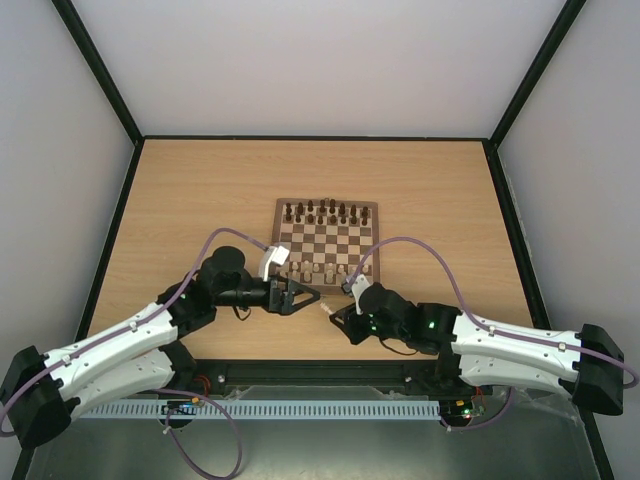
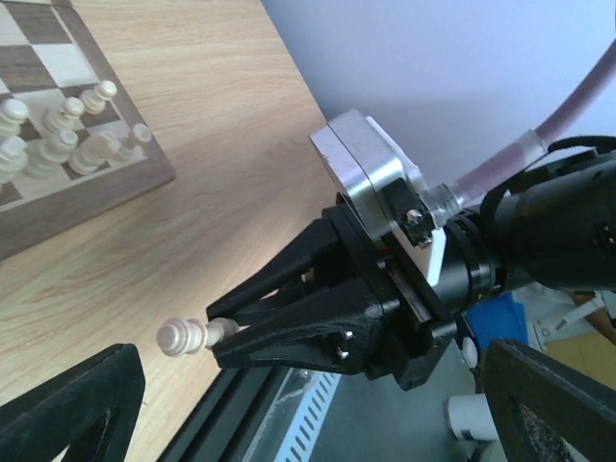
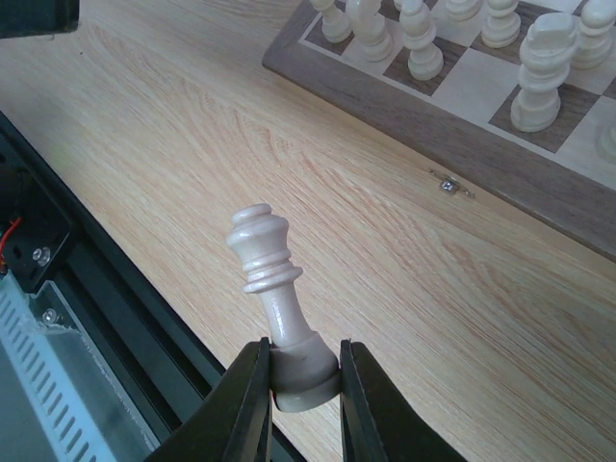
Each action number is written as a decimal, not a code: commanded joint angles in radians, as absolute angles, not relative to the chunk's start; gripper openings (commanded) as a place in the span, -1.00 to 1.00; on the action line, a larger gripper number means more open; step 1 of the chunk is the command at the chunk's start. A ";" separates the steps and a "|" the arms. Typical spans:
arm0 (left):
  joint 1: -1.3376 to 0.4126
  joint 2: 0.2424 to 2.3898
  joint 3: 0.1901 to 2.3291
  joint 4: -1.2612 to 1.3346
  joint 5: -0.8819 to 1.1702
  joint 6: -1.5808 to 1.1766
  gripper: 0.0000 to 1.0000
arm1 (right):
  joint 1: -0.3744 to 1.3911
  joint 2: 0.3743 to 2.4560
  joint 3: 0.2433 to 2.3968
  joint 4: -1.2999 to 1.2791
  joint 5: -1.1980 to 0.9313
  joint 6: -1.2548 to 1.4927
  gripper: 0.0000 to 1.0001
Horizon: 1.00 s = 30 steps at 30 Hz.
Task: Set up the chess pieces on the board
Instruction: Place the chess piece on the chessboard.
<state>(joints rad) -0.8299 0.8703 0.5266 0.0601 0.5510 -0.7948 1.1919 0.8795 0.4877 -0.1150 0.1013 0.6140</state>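
The board [image 1: 327, 240] lies mid-table, with dark pieces along its far rows and cream chess pieces [image 1: 322, 268] along its near rows. My right gripper [image 3: 304, 375] is shut on the base of one cream chess piece [image 3: 262, 252], a tall turned one, tilted and held above the bare table just in front of the board's near edge. In the left wrist view the same held piece [image 2: 183, 337] sticks out of the right gripper's fingers [image 2: 308, 332]. My left gripper [image 1: 312, 297] stands open right beside it, holding nothing, its fingertips pointing at the right gripper.
The table's black front rail [image 3: 115, 298] runs close below the held piece. A small metal latch [image 3: 449, 185] sits on the board's near border. Walls enclose the table on three sides. Cables loop over both arms.
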 commanded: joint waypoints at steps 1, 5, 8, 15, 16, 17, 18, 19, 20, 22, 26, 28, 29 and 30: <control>-0.825 0.879 0.501 0.148 0.639 -0.825 0.98 | 1.198 0.869 0.470 -0.135 0.087 0.597 -0.70; -0.825 0.874 0.489 0.152 0.665 -0.825 0.98 | 1.198 0.873 0.473 -0.129 0.083 0.594 -0.70; -0.825 0.872 0.480 0.157 0.686 -0.827 0.98 | 1.199 0.880 0.477 -0.129 0.079 0.589 -0.70; -0.825 0.901 0.446 0.258 0.779 -0.884 0.98 | 1.199 0.870 0.480 -0.117 0.048 0.576 -0.70; -0.823 0.902 0.442 0.266 0.785 -0.891 0.98 | 1.199 0.866 0.479 -0.113 0.041 0.572 -0.70; -0.824 0.901 0.438 0.271 0.792 -0.899 0.98 | 1.198 0.864 0.480 -0.111 0.035 0.568 -0.70; -0.823 0.898 0.435 0.279 0.797 -0.904 0.98 | 1.198 0.865 0.482 -0.111 0.031 0.564 -0.70; -0.823 0.896 0.430 0.285 0.805 -0.909 0.98 | 1.198 0.866 0.484 -0.110 0.024 0.560 -0.70; -0.822 0.895 0.426 0.292 0.810 -0.916 0.98 | 1.198 0.868 0.488 -0.112 0.019 0.555 -0.70; -0.821 0.897 0.414 0.306 0.820 -0.925 0.98 | 1.199 0.871 0.493 -0.110 0.011 0.550 -0.70; -0.821 0.897 0.389 0.315 0.832 -0.932 0.98 | 1.198 0.862 0.495 -0.102 -0.008 0.546 -0.70; -0.821 0.885 0.375 0.313 0.837 -0.934 0.98 | 1.198 0.858 0.496 -0.100 -0.013 0.546 -0.70; -0.820 0.878 0.371 0.312 0.840 -0.933 0.98 | 1.198 0.858 0.502 -0.105 -0.016 0.545 -0.70; -0.819 0.870 0.366 0.307 0.843 -0.934 0.98 | 1.199 0.856 0.504 -0.109 -0.018 0.546 -0.70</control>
